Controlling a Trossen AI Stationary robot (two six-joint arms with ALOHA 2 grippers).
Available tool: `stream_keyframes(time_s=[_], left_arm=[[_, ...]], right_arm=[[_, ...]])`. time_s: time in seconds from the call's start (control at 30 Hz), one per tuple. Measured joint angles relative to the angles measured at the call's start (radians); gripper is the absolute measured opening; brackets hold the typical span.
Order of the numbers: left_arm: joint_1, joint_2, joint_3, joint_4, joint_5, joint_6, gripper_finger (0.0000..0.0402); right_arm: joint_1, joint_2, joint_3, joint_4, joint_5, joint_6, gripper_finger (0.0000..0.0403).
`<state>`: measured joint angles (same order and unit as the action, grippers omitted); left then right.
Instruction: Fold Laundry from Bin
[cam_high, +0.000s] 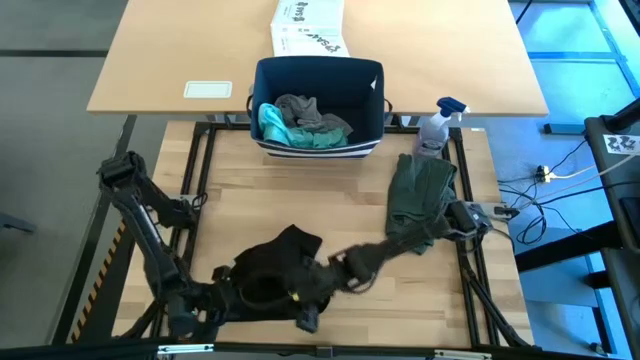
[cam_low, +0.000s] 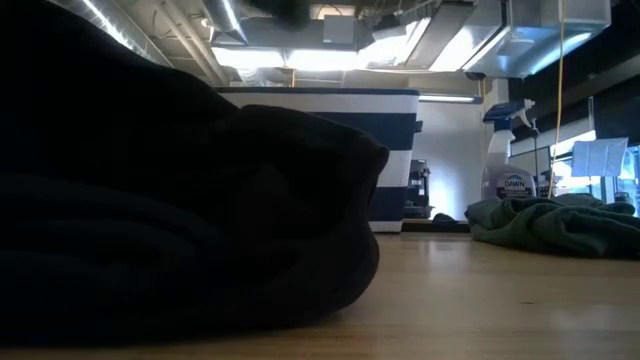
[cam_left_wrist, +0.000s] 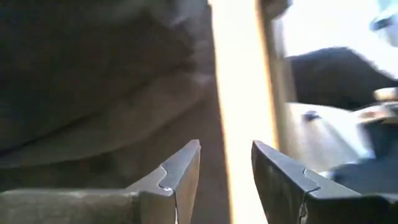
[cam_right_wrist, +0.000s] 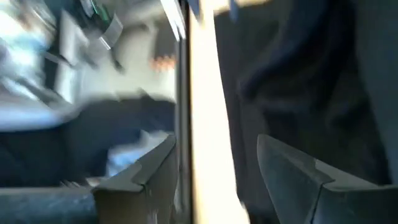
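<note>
The black T-shirt (cam_high: 275, 270) lies in a heap on the wooden table, near its front edge; it fills the left of the low view (cam_low: 180, 220). My left gripper (cam_high: 305, 320) is open at the heap's near left side, with black cloth (cam_left_wrist: 93, 74) beside one finger. My right gripper (cam_high: 335, 268) is open at the heap's right side, with black cloth (cam_right_wrist: 311, 74) beside it. The olive-green piece (cam_high: 420, 190) lies flat at the right. The navy bin (cam_high: 318, 64) stands at the far middle and holds a teal piece (cam_high: 272, 122) and a grey piece (cam_high: 305, 110).
A spray bottle (cam_high: 437, 125) stands at the far right, beside the bin. A white printed box (cam_high: 308, 25) and a white card (cam_high: 208, 90) lie on the tan table behind. Bare wood shows at the left and in the middle (cam_high: 330, 200).
</note>
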<state>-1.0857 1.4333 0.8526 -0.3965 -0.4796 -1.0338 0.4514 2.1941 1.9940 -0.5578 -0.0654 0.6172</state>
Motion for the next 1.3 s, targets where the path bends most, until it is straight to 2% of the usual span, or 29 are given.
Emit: stream_keyframes(time_s=[0.07,0.17,0.2,0.27,0.33,0.43,0.5,0.6,0.77,0.87,1.0,1.1,1.17,1.23,1.3], left_arm=[[-0.008,-0.035,0.036,0.01,-0.059,0.049,0.0141],[0.004,-0.051,0.061,0.086,-0.265,0.177,0.0141],[0.021,-0.043,0.061,0.115,-0.304,0.23,0.0141],[0.083,-0.015,0.061,0.17,-0.307,0.315,0.0141],[0.164,0.029,0.061,0.222,-0.249,0.366,0.0141],[0.286,0.103,0.06,0.245,-0.13,0.413,0.0141],[0.347,0.125,0.06,0.197,-0.024,0.401,0.0141],[0.385,0.126,0.06,0.026,0.133,0.289,0.0141],[0.306,0.077,0.061,-0.323,0.377,-0.003,0.0141],[0.208,0.052,0.061,-0.462,0.456,-0.197,0.0141],[0.084,0.024,0.061,-0.556,0.496,-0.345,0.0141],[0.013,0.005,0.073,-0.591,0.46,-0.414,0.0141],[-0.026,-0.011,0.112,-0.59,0.366,-0.444,0.0141],[-0.058,-0.025,0.168,-0.581,0.217,-0.446,0.0141],[-0.082,-0.026,0.213,-0.562,-0.003,-0.388,0.0141]], right_arm=[[0.044,-0.001,0.048,-0.131,0.104,-0.036,0.0214],[0.1,-0.003,0.059,-0.224,0.314,-0.049,0.0214],[0.115,-0.003,0.056,-0.252,0.38,-0.04,0.0214],[0.134,-0.003,0.031,-0.268,0.519,-0.011,0.0214],[0.15,-0.003,-0.01,-0.272,0.645,0.034,0.0214],[0.161,-0.002,-0.06,-0.341,0.756,0.125,0.0214],[0.162,-0.002,-0.092,-0.368,0.78,0.195,0.0214],[0.158,-0.002,-0.141,-0.386,0.78,0.254,0.0214],[0.157,-0.001,-0.195,-0.387,0.763,0.277,0.0214],[0.155,-0.001,-0.198,-0.386,0.762,0.273,0.0214],[0.142,-0.002,-0.197,-0.382,0.765,0.259,0.0214],[0.141,-0.002,-0.193,-0.37,0.753,0.237,0.0214],[0.143,-0.002,-0.193,-0.344,0.745,0.213,0.0214],[0.144,-0.002,-0.193,-0.303,0.742,0.188,0.0214],[0.146,-0.002,-0.193,-0.241,0.749,0.16,0.0214]])
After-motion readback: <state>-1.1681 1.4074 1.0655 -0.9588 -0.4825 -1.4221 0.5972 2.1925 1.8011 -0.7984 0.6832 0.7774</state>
